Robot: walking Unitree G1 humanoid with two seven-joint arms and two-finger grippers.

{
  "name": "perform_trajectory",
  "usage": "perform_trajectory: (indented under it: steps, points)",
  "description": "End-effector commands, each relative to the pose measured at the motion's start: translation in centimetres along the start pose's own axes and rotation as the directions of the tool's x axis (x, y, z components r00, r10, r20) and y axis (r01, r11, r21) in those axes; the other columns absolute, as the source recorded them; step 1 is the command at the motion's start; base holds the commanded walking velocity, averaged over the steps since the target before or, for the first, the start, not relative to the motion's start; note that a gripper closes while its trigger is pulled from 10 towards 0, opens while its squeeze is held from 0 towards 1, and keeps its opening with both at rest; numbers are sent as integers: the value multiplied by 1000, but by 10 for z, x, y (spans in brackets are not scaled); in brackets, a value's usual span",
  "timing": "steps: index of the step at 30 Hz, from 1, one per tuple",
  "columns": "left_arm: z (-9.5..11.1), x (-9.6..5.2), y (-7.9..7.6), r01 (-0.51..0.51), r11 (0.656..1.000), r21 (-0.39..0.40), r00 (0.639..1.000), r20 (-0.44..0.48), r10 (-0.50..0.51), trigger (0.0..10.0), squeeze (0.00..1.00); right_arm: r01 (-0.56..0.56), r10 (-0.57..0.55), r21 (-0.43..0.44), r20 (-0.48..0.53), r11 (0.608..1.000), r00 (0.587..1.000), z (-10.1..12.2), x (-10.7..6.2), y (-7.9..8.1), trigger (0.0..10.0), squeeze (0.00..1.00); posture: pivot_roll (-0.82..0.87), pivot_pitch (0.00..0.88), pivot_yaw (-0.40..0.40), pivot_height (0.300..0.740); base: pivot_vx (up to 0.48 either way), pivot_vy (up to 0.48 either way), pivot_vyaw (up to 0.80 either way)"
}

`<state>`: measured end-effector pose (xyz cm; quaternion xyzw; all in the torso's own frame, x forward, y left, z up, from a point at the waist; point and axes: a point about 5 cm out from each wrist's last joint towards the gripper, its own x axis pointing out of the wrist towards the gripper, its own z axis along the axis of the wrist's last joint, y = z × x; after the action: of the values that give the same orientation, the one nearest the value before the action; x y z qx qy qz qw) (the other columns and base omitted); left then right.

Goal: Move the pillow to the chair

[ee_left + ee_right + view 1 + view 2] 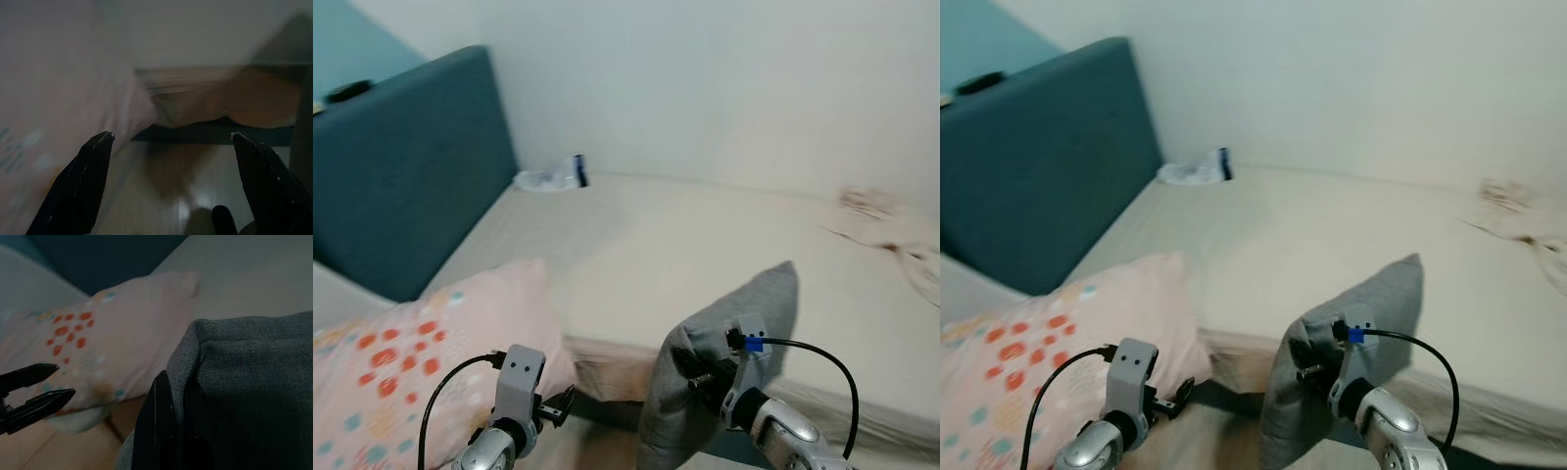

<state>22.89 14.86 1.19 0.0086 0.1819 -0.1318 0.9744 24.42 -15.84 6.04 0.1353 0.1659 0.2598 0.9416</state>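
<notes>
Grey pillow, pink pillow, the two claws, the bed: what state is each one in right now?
Grey pillow: held up on edge, pinched at one corner.
Right claw: shut on the grey pillow.
Left claw: open, holding nothing.
Pink pillow: lying flat beside the bed's near edge, not gripped.
Bed: bare sheet, rumpled cloth at its far right.

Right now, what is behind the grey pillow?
Behind the grey pillow, held by the right pincer, lies the beige mattress, then the white wall. The strip of mattress directly behind it is bare.
</notes>
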Motion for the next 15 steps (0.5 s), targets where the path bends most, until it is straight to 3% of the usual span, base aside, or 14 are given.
perform_trajectory:
  steps: [1, 2, 4, 6, 8, 9, 11, 14, 15]
  points:
    - [1, 0, 3, -1, 1000, -10, 1000, 4, 1, 10000, 0, -120, 121, -17, 90, 993, 989, 17, 4, 16, 10000, 0, -19, 15, 4, 740, 0, 0, 794]
    - [1, 0, 3, -1, 1000, -10, 1000, 4, 1, 10000, 0, -120, 121, -17, 90, 993, 989, 17, 4, 16, 10000, 0, -19, 15, 4, 740, 0, 0, 794]
    - [15, 5, 9, 2, 999, -46, 998, 60, 1, 10000, 0, -226, 225, -16, 188, 974, 956, 41, 2, 30, 10000, 0, -19, 15, 4, 740, 0, 0, 794]
    - [18, 6, 10, 1, 998, -55, 997, 73, 3, 10000, 0, -240, 238, -17, 208, 971, 949, 46, 2, 32, 10000, 0, -19, 15, 4, 740, 0, 0, 794]
    - [31, 9, 16, -1, 997, -76, 993, 117, 10, 10000, 0, -283, 272, -9, 315, 959, 909, 73, 0, 37, 10000, 0, -19, 4, 0, 740, 0, 0, 794]
    - [31, 9, 16, -1, 997, -76, 993, 117, 10, 10000, 0, -283, 272, -9, 315, 959, 909, 73, 0, 37, 10000, 0, -19, 4, 0, 740, 0, 0, 794]
    - [41, 12, 20, 23, 996, -85, 988, 152, -9, 10000, 0, -336, 308, -22, 459, 942, 833, 113, -6, 41, 10000, 0, -19, 2, -1, 740, 0, 0, 794]
    - [43, 12, 18, 58, 994, -93, 985, 165, -42, 10000, 0, -414, 373, -62, 571, 908, 732, 149, -17, 50, 10000, 0, -21, 0, 0, 740, 0, 0, 794]
    - [43, 12, 18, 58, 994, -93, 985, 165, -42, 10000, 0, -414, 373, -62, 571, 908, 732, 149, -17, 50, 10000, 0, -21, 0, 0, 740, 0, 0, 794]
